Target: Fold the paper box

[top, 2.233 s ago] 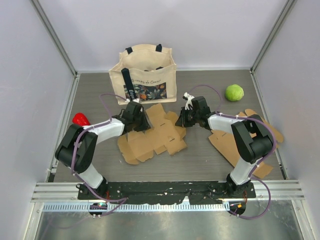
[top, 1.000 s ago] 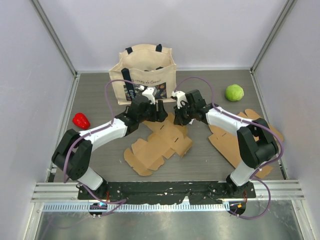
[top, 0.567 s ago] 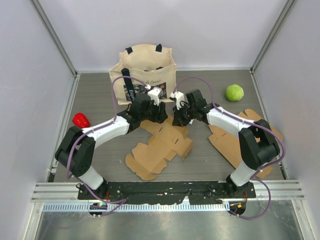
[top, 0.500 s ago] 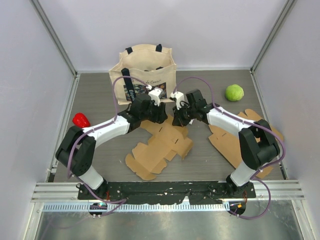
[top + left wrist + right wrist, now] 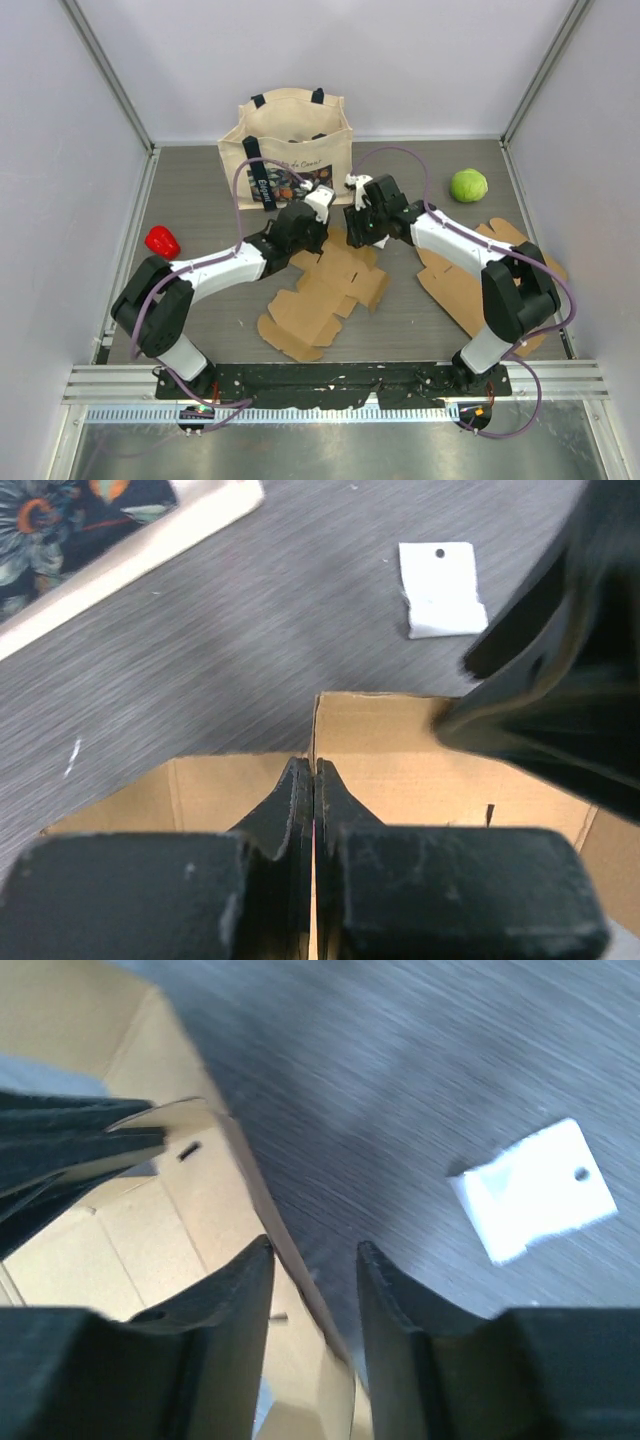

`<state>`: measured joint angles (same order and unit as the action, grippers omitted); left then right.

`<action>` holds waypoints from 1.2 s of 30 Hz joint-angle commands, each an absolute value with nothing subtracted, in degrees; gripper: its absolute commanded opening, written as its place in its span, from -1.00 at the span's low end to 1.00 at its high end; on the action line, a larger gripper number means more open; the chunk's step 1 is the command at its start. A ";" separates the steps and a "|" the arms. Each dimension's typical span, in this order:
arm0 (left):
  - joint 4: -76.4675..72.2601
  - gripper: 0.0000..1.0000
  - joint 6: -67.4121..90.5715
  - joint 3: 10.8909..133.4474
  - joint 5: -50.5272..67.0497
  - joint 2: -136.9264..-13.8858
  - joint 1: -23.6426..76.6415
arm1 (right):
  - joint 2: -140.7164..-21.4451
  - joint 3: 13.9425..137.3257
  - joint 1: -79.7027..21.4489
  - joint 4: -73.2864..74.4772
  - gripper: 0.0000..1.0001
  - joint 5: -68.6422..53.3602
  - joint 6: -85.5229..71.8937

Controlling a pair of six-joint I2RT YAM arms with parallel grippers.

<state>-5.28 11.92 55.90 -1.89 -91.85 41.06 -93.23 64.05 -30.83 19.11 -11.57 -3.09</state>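
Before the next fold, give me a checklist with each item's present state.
1. Left gripper clamped on the cardboard box blank: ok, jaws shut on a raised flap edge.
2. Right gripper gripping the blank: not ok, jaws open astride a panel edge.
3. Blank apart from the tote bag: ok.
4. White tag off the blank: ok, it lies apart from it.
5. Creases lined up for folding: cannot tell.
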 commanded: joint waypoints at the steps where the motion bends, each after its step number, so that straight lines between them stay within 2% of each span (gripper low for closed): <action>1: -15.81 -1.00 12.92 51.07 -16.07 -86.84 42.19 | -90.62 75.57 -31.11 32.41 -0.06 5.70 -18.35; 5: -18.01 -1.00 15.81 47.91 -21.96 -84.64 42.89 | -86.93 79.28 -31.38 39.45 0.40 15.98 -26.08; 8: -21.17 -1.00 16.61 45.53 -24.34 -82.97 43.68 | -82.64 77.19 -31.64 41.40 0.40 16.54 -40.47; 11: -24.60 -1.00 16.35 43.68 -26.45 -81.92 44.56 | -77.37 70.95 -32.60 31.32 0.51 6.52 -54.89; 16: -29.26 -1.00 16.17 40.88 -29.35 -81.30 45.35 | -74.35 61.53 -38.75 16.98 0.55 8.25 -81.07; 23: -35.15 -1.00 16.70 37.71 -30.41 -80.33 46.40 | -80.15 59.51 -44.21 11.07 0.56 14.14 -98.67; 36: -39.55 -1.00 15.65 34.02 -31.46 -79.37 48.60 | -84.99 58.62 -43.68 9.58 0.36 18.63 -106.70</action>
